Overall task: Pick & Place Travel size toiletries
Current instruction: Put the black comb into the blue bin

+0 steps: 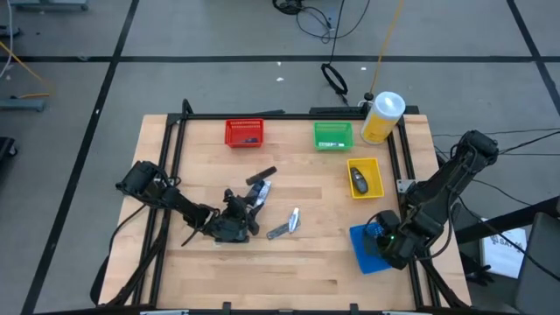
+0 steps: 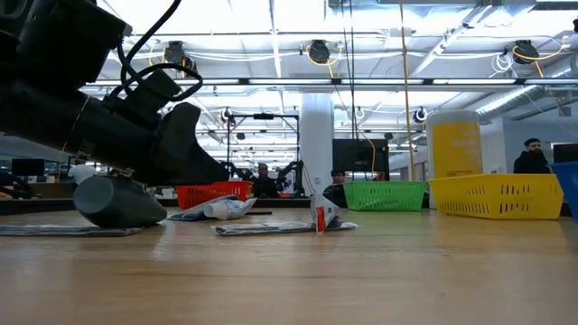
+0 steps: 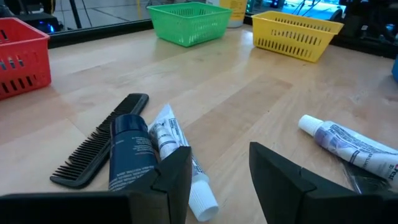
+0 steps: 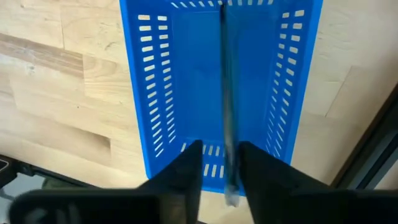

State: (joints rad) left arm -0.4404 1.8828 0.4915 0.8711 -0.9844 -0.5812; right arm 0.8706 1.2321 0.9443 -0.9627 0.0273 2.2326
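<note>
Right claw: right gripper (image 4: 221, 148) hangs over the blue bin (image 4: 155, 93) at the table's near right corner, its fingers parted only narrowly.
Task's thing: a thin dark sachet (image 4: 225, 81), seen edge-on, stands in that gap above the bin's floor (whether it touches a finger, I cannot tell).
Left claw: left gripper (image 3: 221, 152) sits low over the wooden table (image 1: 306, 271), left of centre, fingers apart with bare wood between them.
Other toiletries: a dark blue tube (image 3: 130, 152) and a white printed tube (image 3: 177, 155) lie side by side, touching, just beside one left finger; a pale tube with a white cap (image 3: 354, 146) lies off to the other side, apart.
In the way: a black comb (image 3: 99, 146) lies against the blue tube, its teeth turned away from it.
Bins: red bin (image 1: 244, 132) and green bin (image 1: 332, 135) stand along the far edge; the yellow bin (image 1: 365, 178) stands on the right with a dark item (image 1: 358, 181) inside.
Bottle: a big yellow bottle (image 1: 382, 118) with a white cap stands at the far right corner, next to the green bin.
Edges: a black frame runs just beside the blue bin.
Open room: the near middle of the table is bare wood.
Materials: bins are slotted plastic, and the tabletop is pale jointed planks.
</note>
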